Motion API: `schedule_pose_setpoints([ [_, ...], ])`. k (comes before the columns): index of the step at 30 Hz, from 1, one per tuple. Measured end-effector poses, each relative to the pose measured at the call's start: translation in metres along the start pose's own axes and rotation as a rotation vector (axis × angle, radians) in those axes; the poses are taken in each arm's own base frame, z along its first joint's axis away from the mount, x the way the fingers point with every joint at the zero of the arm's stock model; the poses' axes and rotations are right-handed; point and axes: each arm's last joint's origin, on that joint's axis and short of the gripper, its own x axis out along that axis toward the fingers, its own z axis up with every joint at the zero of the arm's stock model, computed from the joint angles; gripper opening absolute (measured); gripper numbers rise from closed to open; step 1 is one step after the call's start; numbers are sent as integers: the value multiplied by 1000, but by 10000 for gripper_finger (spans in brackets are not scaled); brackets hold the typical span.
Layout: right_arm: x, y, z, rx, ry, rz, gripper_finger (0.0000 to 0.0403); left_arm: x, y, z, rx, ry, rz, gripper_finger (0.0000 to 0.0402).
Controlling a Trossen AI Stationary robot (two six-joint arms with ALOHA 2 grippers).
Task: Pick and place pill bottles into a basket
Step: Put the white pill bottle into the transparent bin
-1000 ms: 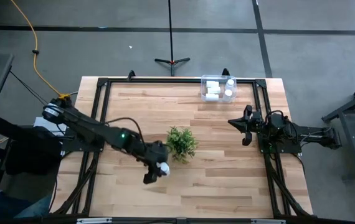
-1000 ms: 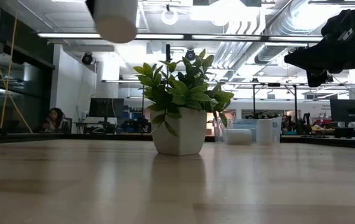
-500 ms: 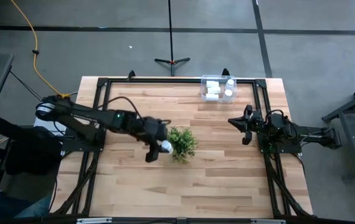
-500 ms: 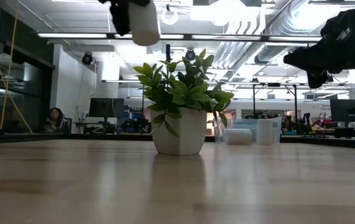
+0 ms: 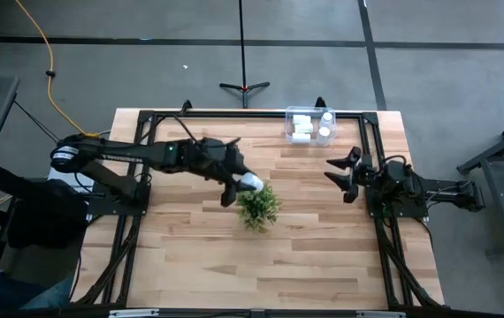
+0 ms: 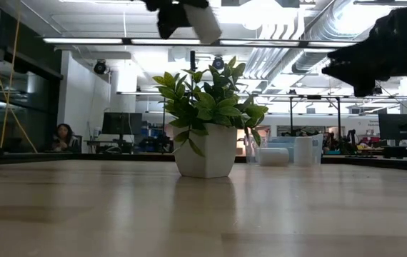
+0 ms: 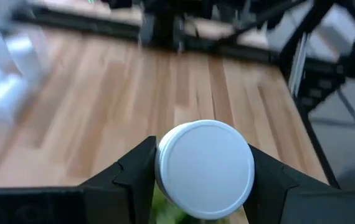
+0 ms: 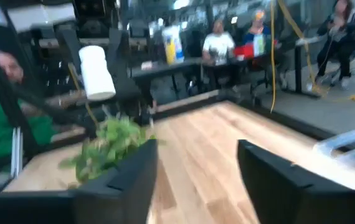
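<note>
The left gripper (image 5: 245, 185), clamped on a bottle (image 5: 251, 182), hangs in the air just above the plant (image 5: 258, 205). The basket (image 5: 310, 125) lies well beyond the plant, toward the table's far right corner, holding what look like several bottles. The right gripper (image 5: 342, 174), fingers apart, waits nearer the basket.

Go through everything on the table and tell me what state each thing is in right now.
Left hand: shut on a pill bottle, raised over the plant.
Carried pill bottle: lifted clear of the table, capped.
Right hand: open, holding nothing, waiting at the table's right side.
Basket: at the far edge, already holding several bottles.
Plant: upright in its white pot.
</note>
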Motion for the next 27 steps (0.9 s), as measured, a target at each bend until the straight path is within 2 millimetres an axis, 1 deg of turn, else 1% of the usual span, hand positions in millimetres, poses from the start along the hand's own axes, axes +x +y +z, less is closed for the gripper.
schedule_pose_setpoints([
  [4,0,0,6,9,-61,-13,264,6,10,8,8,-83,19,217],
  [7,0,1,7,13,-80,-7,280,11,16,13,11,-144,36,217],
  [13,1,4,15,26,-151,41,280,27,26,22,14,-275,44,217],
  [17,5,5,20,-11,-193,40,280,38,33,26,16,-363,49,217],
  [21,12,6,20,-41,-193,35,280,49,39,26,18,-411,51,217],
  [24,18,7,19,-80,-173,24,280,53,41,27,-4,-439,46,217],
  [27,26,10,27,-162,-147,20,280,55,42,26,-9,-437,59,217],
])
